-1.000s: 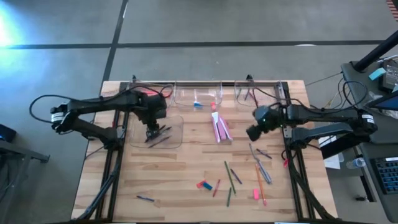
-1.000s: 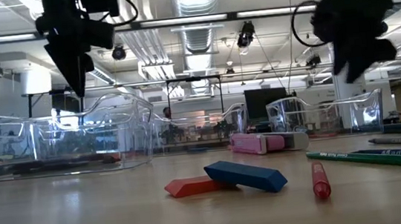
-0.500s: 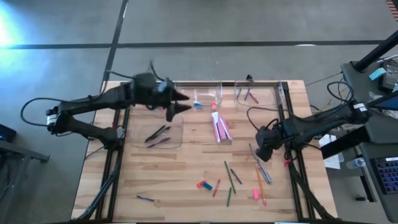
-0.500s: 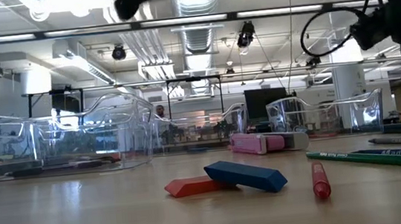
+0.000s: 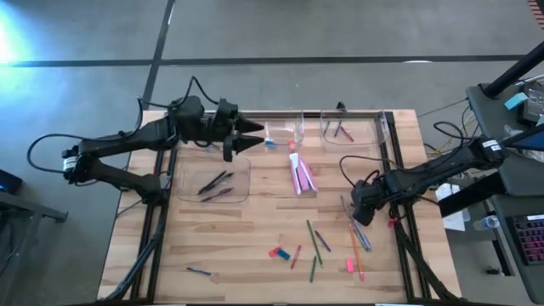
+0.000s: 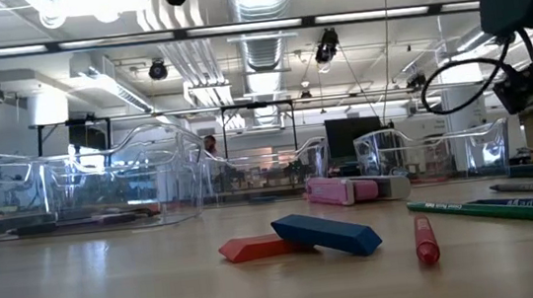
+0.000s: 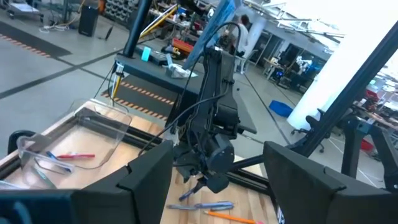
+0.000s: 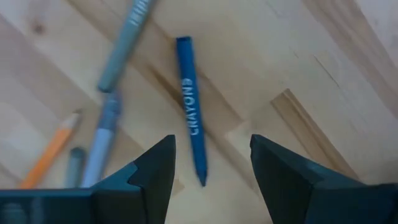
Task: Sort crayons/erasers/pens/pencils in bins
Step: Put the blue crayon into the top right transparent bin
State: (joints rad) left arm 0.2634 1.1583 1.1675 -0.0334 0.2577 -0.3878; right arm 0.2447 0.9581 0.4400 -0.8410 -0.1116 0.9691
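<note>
My right gripper (image 5: pixel 359 208) is open, low over the table's right side. In its wrist view (image 8: pixel 211 149) its fingers stand on either side of a blue crayon (image 8: pixel 190 109) lying flat on the wood, without touching it. My left gripper (image 5: pixel 253 136) is open and empty, held high and level, pointing toward the table's right between the wide bin (image 5: pixel 242 166) and the middle far bin (image 5: pixel 297 127). A red eraser (image 6: pixel 255 247) and a blue eraser (image 6: pixel 327 234) lie near the front edge, the blue one leaning on the red. A pink eraser (image 5: pixel 349 265) lies at the front right.
The wide bin holds dark pens (image 5: pixel 214 183). The far right bin (image 5: pixel 374 127) holds a few sticks. A pink and white stapler lies mid-table. Grey pens (image 8: pixel 121 46) and an orange pencil (image 8: pixel 50 149) lie beside the blue crayon. More pencils and crayons (image 5: pixel 314 242) are scattered near the front.
My left gripper has risen out of the wide bin, gone toward the far edge and turned level, pointing right; the dark pens stay in the bin. My right gripper has gone toward the near edge and down over the pens at the table's right.
</note>
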